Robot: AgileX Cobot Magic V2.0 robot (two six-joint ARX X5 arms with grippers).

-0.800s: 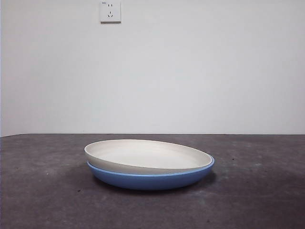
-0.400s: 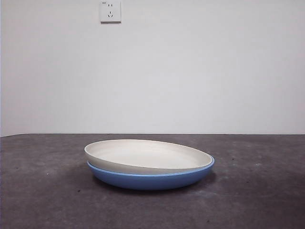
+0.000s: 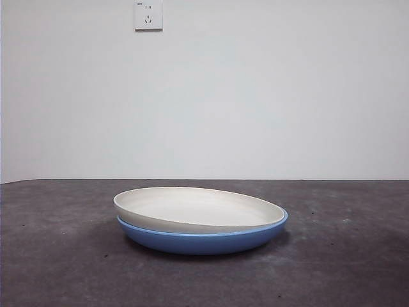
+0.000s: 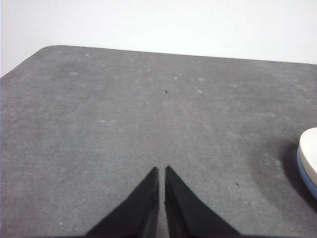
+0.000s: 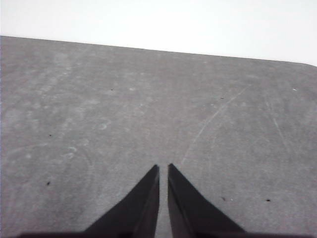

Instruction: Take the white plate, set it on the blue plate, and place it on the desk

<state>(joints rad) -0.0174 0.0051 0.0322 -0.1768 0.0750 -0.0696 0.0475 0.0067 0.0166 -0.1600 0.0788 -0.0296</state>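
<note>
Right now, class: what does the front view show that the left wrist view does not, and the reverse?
Front view only: the whole white plate resting tilted in the blue plate, plus a wall socket. Left wrist view only: the left gripper, jaws shut, holding nothing. Both show the desk and both plates, the wrist view only their edge.

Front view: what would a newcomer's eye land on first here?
The white plate sitting tilted inside the blue plate, mid-desk, its left rim riding higher. Above, a wall socket marks the bare wall. Neither arm is near: the left tool and right tool are both shut over bare desk.
</note>
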